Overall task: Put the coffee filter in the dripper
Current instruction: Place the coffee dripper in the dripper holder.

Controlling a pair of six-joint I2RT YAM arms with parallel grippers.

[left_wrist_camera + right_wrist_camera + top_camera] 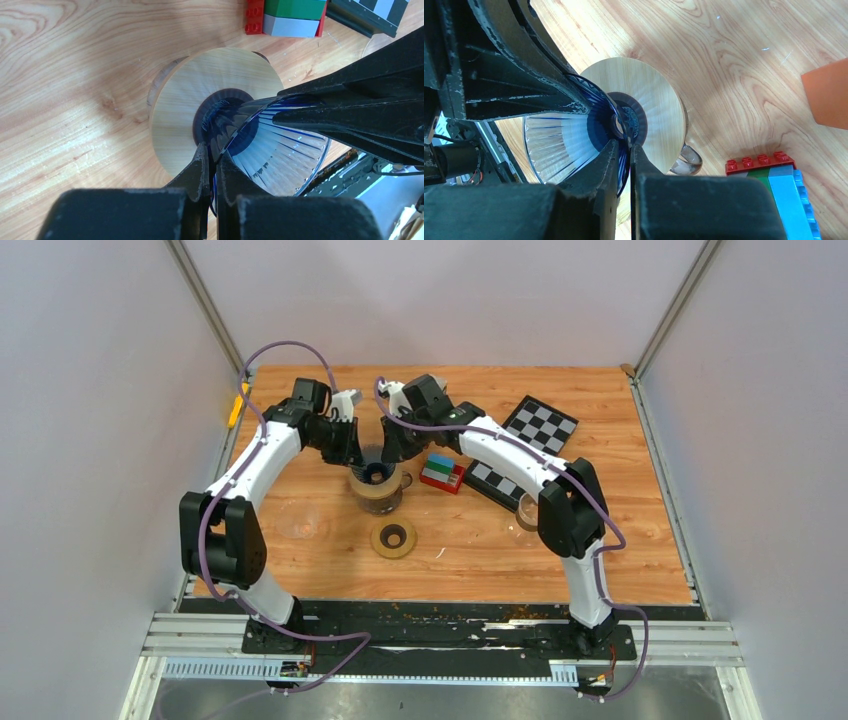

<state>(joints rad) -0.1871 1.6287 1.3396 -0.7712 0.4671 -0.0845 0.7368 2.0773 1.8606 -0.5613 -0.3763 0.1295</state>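
Note:
The dripper (377, 474) is a blue ribbed glass cone on a round wooden collar (180, 115) over a glass server, at the middle of the table. My left gripper (214, 150) is shut on the cone's wall (280, 155), one finger inside and one outside. My right gripper (623, 145) is shut on the opposite wall (559, 145) in the same way. In the top view the left gripper (355, 455) and the right gripper (392, 452) meet over the cone. I cannot make out a coffee filter in any view.
A stack of red, green and blue bricks (441, 473) lies right of the dripper. A checkerboard lies at the back right. A brown ring (393, 538) lies in front. Clear glass pieces sit at the left (300, 525) and right (527, 508).

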